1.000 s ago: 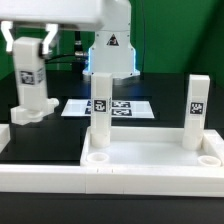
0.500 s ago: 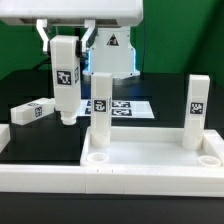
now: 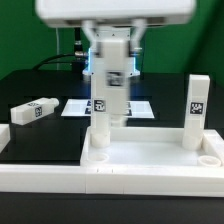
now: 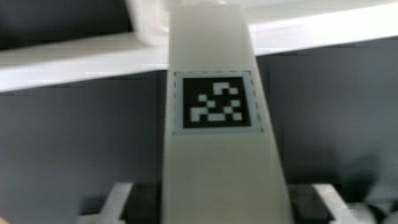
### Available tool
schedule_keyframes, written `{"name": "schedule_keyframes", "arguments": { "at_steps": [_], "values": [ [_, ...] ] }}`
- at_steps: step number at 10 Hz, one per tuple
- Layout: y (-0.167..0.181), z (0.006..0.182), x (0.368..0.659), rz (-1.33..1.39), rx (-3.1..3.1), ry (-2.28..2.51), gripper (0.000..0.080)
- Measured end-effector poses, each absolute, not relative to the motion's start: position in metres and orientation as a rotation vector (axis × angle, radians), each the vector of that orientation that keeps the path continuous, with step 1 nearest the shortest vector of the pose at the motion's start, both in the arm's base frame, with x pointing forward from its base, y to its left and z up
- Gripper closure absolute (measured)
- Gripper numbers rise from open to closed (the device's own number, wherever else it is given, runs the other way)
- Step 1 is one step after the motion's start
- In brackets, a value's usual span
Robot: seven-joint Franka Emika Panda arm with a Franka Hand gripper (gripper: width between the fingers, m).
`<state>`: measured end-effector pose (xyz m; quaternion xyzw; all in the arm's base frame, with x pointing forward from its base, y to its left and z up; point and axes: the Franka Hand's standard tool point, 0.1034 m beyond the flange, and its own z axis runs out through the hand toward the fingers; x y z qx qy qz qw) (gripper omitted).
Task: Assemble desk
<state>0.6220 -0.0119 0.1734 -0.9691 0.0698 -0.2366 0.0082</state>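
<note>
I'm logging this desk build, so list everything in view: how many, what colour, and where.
table: one, black, under everything.
desk top: one, white, on the table, foreground.
left standing leg: one, white, upright on the top, exterior view's left.
right standing leg: one, white, upright on the top, exterior view's right.
lying leg: one, white, flat on the table, exterior view's left.
held leg: one, white, upright in the air.
marker board: one, white with black tags, behind the top.
border rail: one, white, along the desk top's near edge.
gripper: one, pale, shut on the held leg.
</note>
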Motion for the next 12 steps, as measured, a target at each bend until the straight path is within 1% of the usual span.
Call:
{"name": "schedule_keyframes", "arguments": {
  "at_steps": [2,3,7,8,9,10,12],
  "values": [
    [0.019,0.169,0.634,-0.741,-3.013,0.185,0.0509],
    [0.027,0.166,0.635,-0.738,-3.010,0.175,0.0509],
    [0.026,0.164,0.635,-0.736,-3.010,0.186,0.0509],
    [0.049,0.162,0.634,-0.749,-2.996,0.190,0.0509],
    [0.082,0.163,0.637,-0.751,-2.991,0.139,0.0509],
    [0.094,0.163,0.642,-0.758,-2.995,0.100,0.0509],
    [0.100,0.159,0.649,-0.761,-2.994,0.095,0.0509]
  ]
}}
